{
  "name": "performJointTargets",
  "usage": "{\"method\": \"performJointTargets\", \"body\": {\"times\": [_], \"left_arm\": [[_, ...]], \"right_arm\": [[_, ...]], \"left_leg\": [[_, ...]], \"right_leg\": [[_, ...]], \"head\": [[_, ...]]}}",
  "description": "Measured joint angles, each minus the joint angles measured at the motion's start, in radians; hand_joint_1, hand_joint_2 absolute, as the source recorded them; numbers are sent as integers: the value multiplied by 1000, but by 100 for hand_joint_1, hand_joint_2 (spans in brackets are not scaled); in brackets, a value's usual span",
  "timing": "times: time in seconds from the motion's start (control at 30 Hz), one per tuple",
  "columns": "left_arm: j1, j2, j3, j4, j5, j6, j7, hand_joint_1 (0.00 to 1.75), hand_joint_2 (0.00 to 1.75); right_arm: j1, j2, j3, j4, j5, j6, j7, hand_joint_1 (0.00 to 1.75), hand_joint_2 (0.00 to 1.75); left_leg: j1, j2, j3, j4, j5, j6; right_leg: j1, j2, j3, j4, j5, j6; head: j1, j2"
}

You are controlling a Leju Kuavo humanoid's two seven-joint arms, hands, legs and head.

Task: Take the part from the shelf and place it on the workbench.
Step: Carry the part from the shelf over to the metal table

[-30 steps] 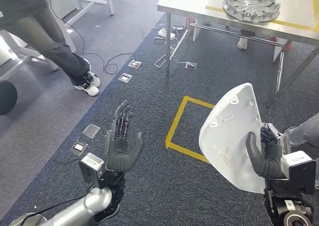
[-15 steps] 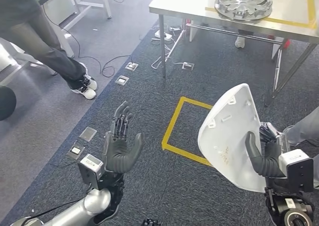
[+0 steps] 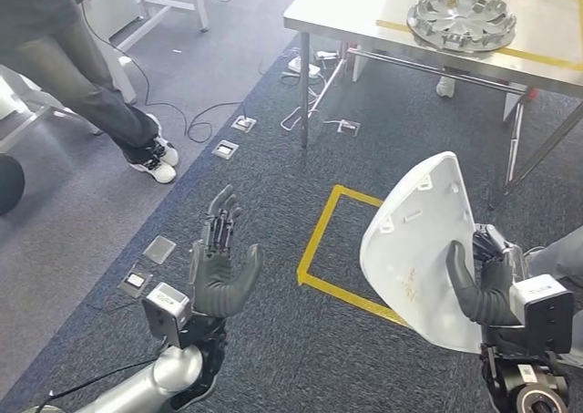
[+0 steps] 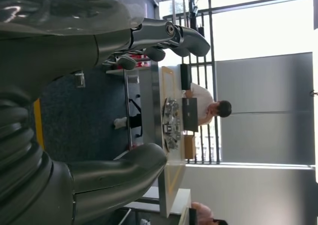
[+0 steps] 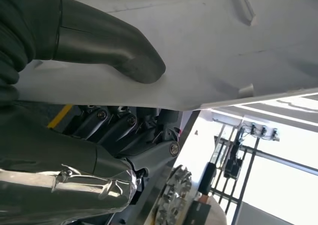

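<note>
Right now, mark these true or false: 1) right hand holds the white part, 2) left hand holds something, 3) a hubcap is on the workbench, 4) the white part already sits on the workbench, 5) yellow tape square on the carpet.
1) True: the right hand grips the white part, thumb pressed on its face.
2) False: the left hand is empty, fingers apart.
3) True: a silver hubcap lies on the workbench.
4) False: it is held above the carpet, short of the workbench.
5) True: a yellow tape square marks the carpet ahead.
</note>
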Motion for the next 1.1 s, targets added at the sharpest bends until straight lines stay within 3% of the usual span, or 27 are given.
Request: {"method": "performJointTargets", "body": {"times": [0.07, 0.1, 0.2, 0.27, 0.3, 0.4, 0.43, 0.47, 0.57, 0.63, 0.7, 0.77, 0.83, 0.93, 0.97, 1.0, 1.03, 1.1], "left_arm": [[0, 0, 0, 0, -1, 0, 2, 0, 175], [0, 0, 0, -1, -1, 0, 4, 0, 175], [1, 0, 0, -2, -3, 1, 7, 0, 175], [0, 1, 0, -5, -5, 1, 7, 0, 175], [0, 1, 0, -6, -5, 1, 7, 0, 175], [2, 1, 0, -8, -5, 1, 7, 0, 175], [3, 1, 0, -8, -5, 1, 7, 0, 175], [4, 1, 0, -8, -5, 1, 7, 0, 175], [4, 2, 1, -8, -5, 1, 7, 0, 175], [4, 2, 1, -8, -5, 1, 7, 0, 175], [4, 2, 1, -8, -5, 1, 6, 0, 175], [4, 2, 1, -10, -6, 1, 5, 0, 175], [4, 2, 1, -12, -6, 1, 4, 0, 175], [6, 0, 1, -12, -7, 1, 4, 0, 175], [7, 0, 1, -12, -7, 1, 4, 0, 175], [7, 0, 1, -12, -7, 0, 4, 0, 175], [7, -1, 1, -12, -7, 0, 4, 0, 175], [7, -1, 1, -12, -7, -1, 4, 0, 175]], "right_arm": [[-1, 0, 0, 1, 0, 0, 0, 175, 175], [-2, 0, 0, 1, 0, 1, -1, 175, 175], [-3, 1, 0, 3, -1, 4, -4, 175, 175], [-4, 1, -1, 3, -1, 8, -7, 175, 175], [-5, 2, -2, 3, -1, 10, -8, 175, 175], [-4, 2, -2, 4, -1, 13, -10, 175, 175], [-4, 2, -1, 4, -2, 14, -10, 175, 175], [-3, 2, -1, 5, -2, 15, -10, 175, 175], [-4, 2, -1, 5, -3, 15, -12, 175, 175], [-4, 2, -1, 5, -3, 15, -12, 175, 175], [-4, 2, -1, 5, -3, 15, -12, 175, 175], [-5, 2, -2, 5, -3, 16, -13, 175, 175], [-8, 3, -3, 5, -3, 16, -15, 175, 175], [-6, 3, -3, 6, -3, 16, -15, 175, 175], [-4, 3, -3, 8, -3, 16, -15, 175, 175], [-3, 4, -3, 9, -3, 16, -15, 175, 175], [-3, 4, -3, 9, -3, 16, -15, 175, 175], [-3, 4, -4, 10, -2, 16, -15, 175, 175]], "left_leg": [[-1, -3, 20, 3, -18, -8], [-3, -4, 22, 5, -24, -13], [-3, -5, 14, 9, -33, -28], [-2, 0, 1, 46, -50, -39], [-1, 2, -26, 97, -69, -44], [3, 5, -167, 306, -117, -50], [4, 5, -197, 332, -105, -49], [4, 5, -206, 314, -73, -47], [3, 6, -146, 120, 63, -35], [2, 7, -124, 61, 94, -31], [0, 7, -118, 49, 86, -28], [-2, 5, -91, 24, 61, -13], [-1, 3, -60, 7, 40, 4], [-3, 2, -29, 5, 15, 13], [-4, 2, -17, 5, 5, 13], [-4, 1, -2, 5, -6, 13], [-5, 0, 14, 5, -17, 12], [-7, -1, 47, 6, -43, 8]], "right_leg": [[-3, 1, 52, -134, 78, 0], [-2, 2, 71, -177, 89, -4], [1, 5, 88, -208, 72, -22], [-1, 5, 101, -215, 66, -34], [-3, 5, 109, -218, 62, -40], [-2, 3, 128, -219, 44, -47], [-2, 3, 136, -219, 37, -47], [-2, 4, 146, -219, 29, -46], [-2, 5, 179, -221, 4, -41], [-2, 5, 186, -222, -2, -39], [-1, 6, 185, -225, -6, -35], [1, 5, 202, -231, -19, -19], [1, 4, 187, -173, -39, -6], [1, 3, 55, 32, -107, -1], [1, 3, 20, 67, -125, 0], [1, 3, 2, 66, -127, 0], [1, 3, -1, 30, -105, -1], [3, 3, 15, -102, 12, -10]], "head": [[2, 0], [4, 0], [2, 0], [-1, 0], [-2, 0], [-7, 0], [-8, 0], [-9, 0], [-12, 0], [-13, 0], [-13, 0], [-11, 0], [-6, 0], [-1, 0], [-1, 0], [-1, 0], [0, 0], [3, 0]]}}
